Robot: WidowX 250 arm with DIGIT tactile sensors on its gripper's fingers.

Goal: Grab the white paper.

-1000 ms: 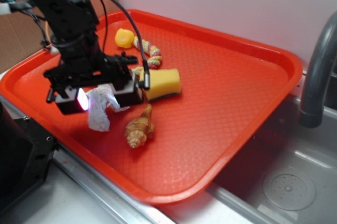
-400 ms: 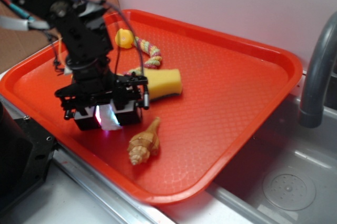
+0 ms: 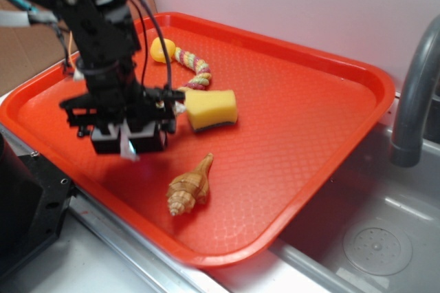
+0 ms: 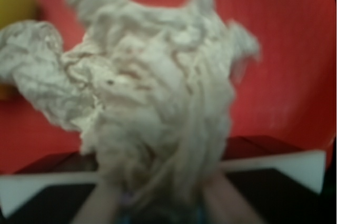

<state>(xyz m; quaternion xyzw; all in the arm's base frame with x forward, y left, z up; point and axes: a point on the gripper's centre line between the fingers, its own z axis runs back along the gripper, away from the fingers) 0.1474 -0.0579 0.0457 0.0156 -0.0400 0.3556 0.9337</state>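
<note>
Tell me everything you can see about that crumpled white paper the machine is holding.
The white paper is a wrinkly, irregular wad of thin, tissue-like material with soft, frayed-looking lobes. It fills most of the wrist view, slightly blurred, its lower end pinched in the pincer, which is shut on it. From outside a small white scrap shows under the black pincer and another bit at its right side, by the sponge. It hangs over the near-left part of the orange tray; whether it touches the tray cannot be told.

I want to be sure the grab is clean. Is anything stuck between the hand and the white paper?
Nothing visible is. In the wrist view the white paper fills the frame, bunched straight into the hand with no other item between. In the exterior view the sponge and the shell lie apart from the hand on the red tray.
</note>
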